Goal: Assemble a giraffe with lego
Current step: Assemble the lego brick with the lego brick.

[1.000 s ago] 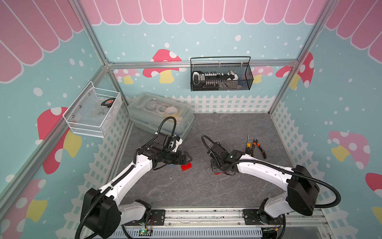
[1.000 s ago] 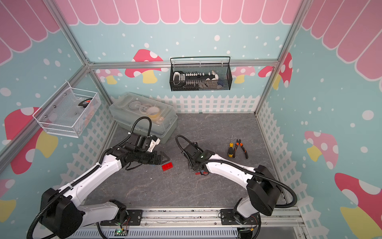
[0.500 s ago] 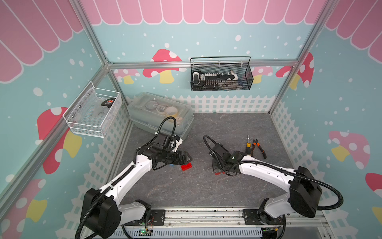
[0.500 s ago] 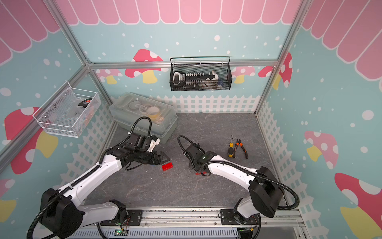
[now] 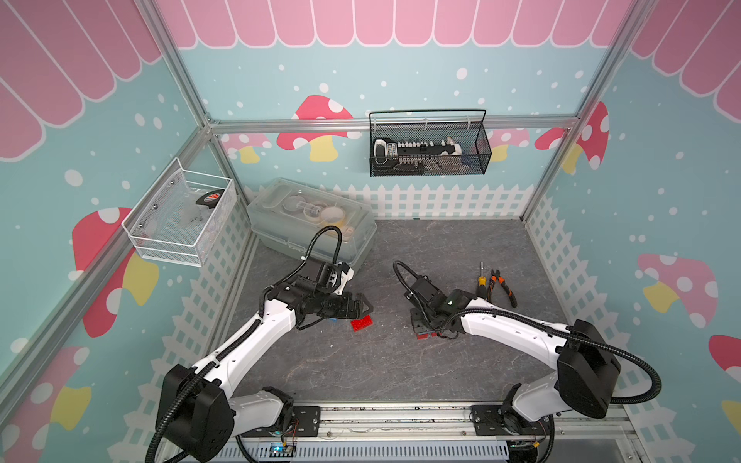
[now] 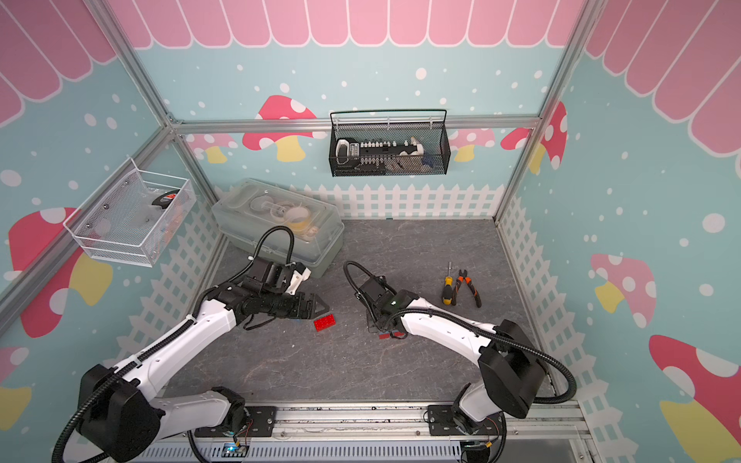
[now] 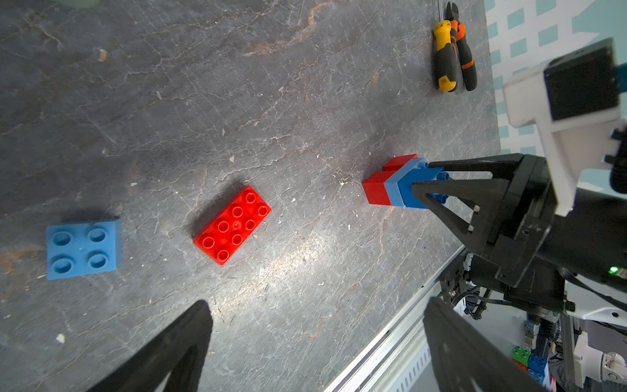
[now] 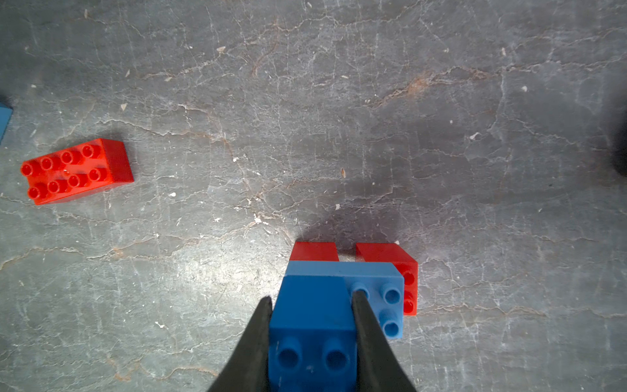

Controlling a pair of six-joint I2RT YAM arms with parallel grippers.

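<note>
The giraffe (image 8: 342, 271) stands on the grey floor as two red legs under a long blue body brick. A darker blue square lego brick (image 8: 312, 332) sits on one end of that body. My right gripper (image 8: 311, 298) is shut on this square brick; in the left wrist view the giraffe (image 7: 390, 190) shows with the gripper's black fingers (image 7: 451, 193) on it. In both top views the right wrist covers all but the red legs (image 5: 424, 335) (image 6: 387, 335). A long red brick (image 5: 361, 322) (image 7: 232, 225) and a blue square brick (image 7: 83, 247) lie loose. My left gripper (image 7: 317, 302) hovers open and empty over them.
A screwdriver (image 5: 481, 282) and pliers (image 5: 501, 286) lie at the back right of the floor. A clear lidded box (image 5: 312, 224) stands at the back left. A black wire basket (image 5: 429, 148) and a white one (image 5: 180, 216) hang on the walls. A metal rail (image 5: 401, 417) runs along the front.
The right wrist has shifted only slightly while staying shut on the blue brick. The left arm and the loose bricks have not moved.
</note>
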